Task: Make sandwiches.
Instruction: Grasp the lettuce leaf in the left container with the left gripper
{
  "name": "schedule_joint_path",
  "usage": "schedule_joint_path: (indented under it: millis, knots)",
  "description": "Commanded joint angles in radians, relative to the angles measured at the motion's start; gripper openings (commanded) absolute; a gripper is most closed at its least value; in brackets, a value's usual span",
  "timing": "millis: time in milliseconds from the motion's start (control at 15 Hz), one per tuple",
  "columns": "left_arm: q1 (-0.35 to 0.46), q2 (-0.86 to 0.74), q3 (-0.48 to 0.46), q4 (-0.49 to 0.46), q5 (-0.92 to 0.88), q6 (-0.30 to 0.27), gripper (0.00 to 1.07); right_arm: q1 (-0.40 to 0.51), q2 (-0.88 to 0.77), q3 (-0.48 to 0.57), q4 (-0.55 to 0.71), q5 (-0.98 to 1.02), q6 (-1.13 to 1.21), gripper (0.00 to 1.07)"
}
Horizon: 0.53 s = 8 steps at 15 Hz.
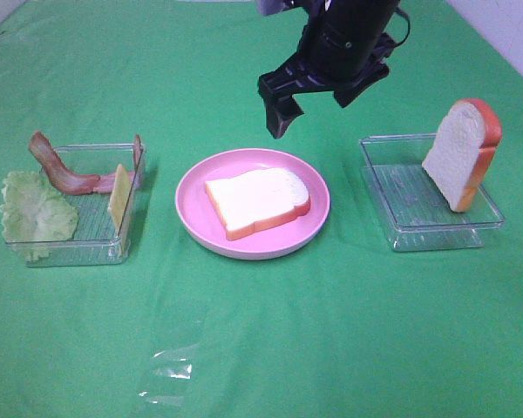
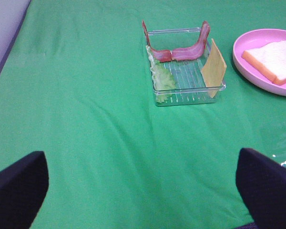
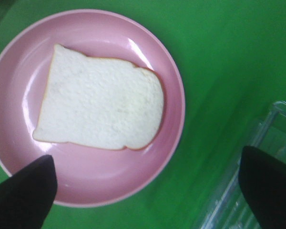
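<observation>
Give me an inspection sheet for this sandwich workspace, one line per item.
Surface: green cloth, nothing spilled.
Job's things: one bread slice flat on pink plate; second slice leaning upright in right tray; lettuce, bacon, cheese in or draped over left tray.
Clutter: clear plastic scrap on the cloth's near side.
Grippers: right gripper open, empty, above the plate; left gripper open, empty, over bare cloth.
Cables: thin black loop above the right gripper.
Surroundings: pale surface beyond the cloth's far corner.

Left hand (image 2: 143,191), right hand (image 3: 144,191): jaws wide.
</observation>
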Motion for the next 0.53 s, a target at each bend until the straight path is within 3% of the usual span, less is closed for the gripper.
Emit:
schedule_joint_path:
  millis: [67,400,533]
  knots:
    - [0.003,-0.011,0.002,-0.009,-0.003,0.002,1.0,0.001,-0.05,-0.001,-0.03,0.171,0.014,0.99]
    - [0.003,-0.011,0.002,-0.009,-0.003,0.002,1.0,0.001,-0.055,0.0,-0.048,0.404,0.044,0.99]
    - [0.003,-0.011,0.002,-0.009,-0.003,0.002,1.0,0.001,-0.066,0.024,-0.018,0.405,0.054,0.99]
